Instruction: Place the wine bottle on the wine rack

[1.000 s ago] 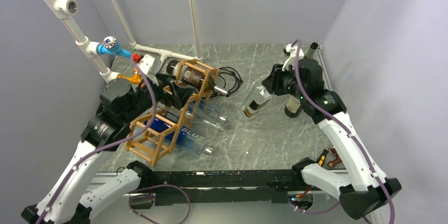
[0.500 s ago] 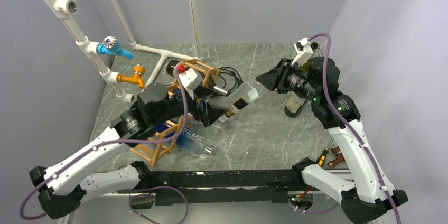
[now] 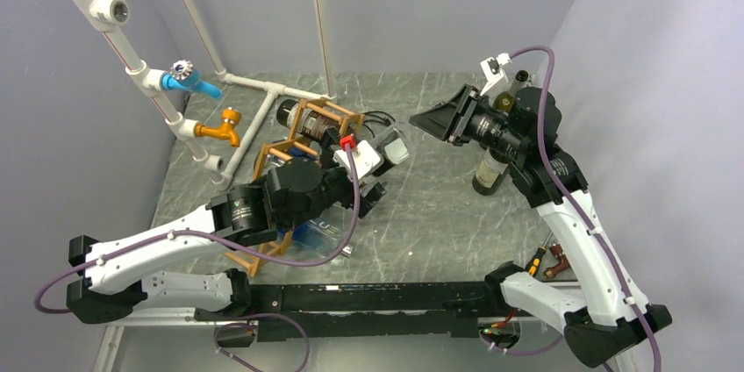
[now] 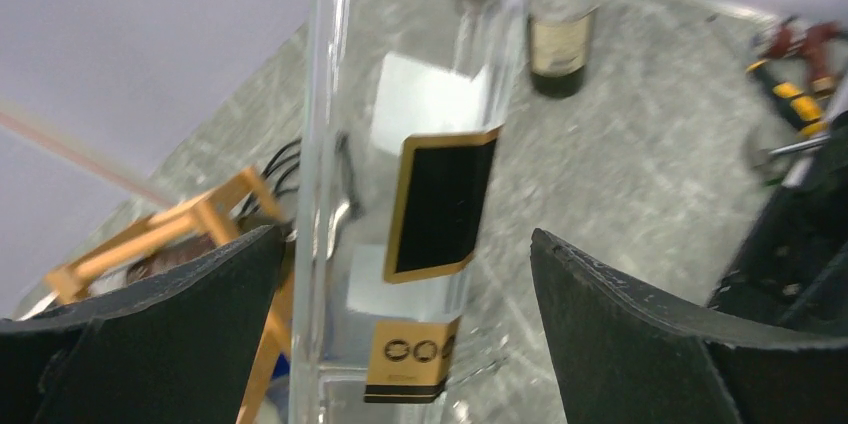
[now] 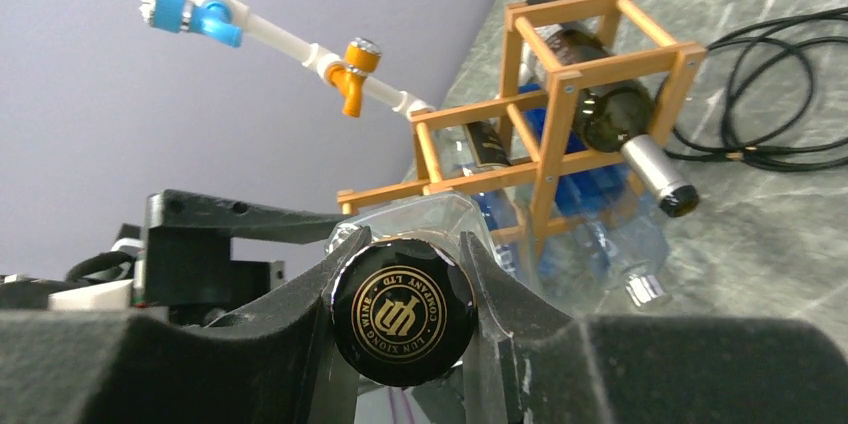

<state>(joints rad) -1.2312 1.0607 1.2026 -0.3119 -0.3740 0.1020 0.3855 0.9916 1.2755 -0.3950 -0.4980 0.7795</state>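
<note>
The wine bottle (image 4: 420, 194) is clear glass with a black and gold label and a black cap (image 5: 403, 311). It is held off the table, lying roughly level, between the two arms (image 3: 392, 146). My right gripper (image 5: 410, 244) is shut on its capped neck, also seen from above (image 3: 419, 124). My left gripper (image 4: 405, 236) is open, with the bottle's body between its fingers (image 4: 150, 314), nearer the left one and not pinched. The wine rack (image 3: 318, 119) of orange wooden sticks stands just left of the bottle (image 5: 560, 94).
The rack holds a dark bottle (image 5: 600, 94) in its top cell and blue-labelled clear bottles (image 3: 320, 230) lower down. A dark green bottle (image 3: 489, 170) stands by the right arm. White pipes with taps (image 3: 219, 126), a black cable (image 3: 379, 120) and hand tools (image 3: 537, 260) lie around.
The left arm swung right from the rack until its open jaws straddle the bottle. The right gripper lifted the bottle from hanging near the table and tipped it toward the left gripper.
</note>
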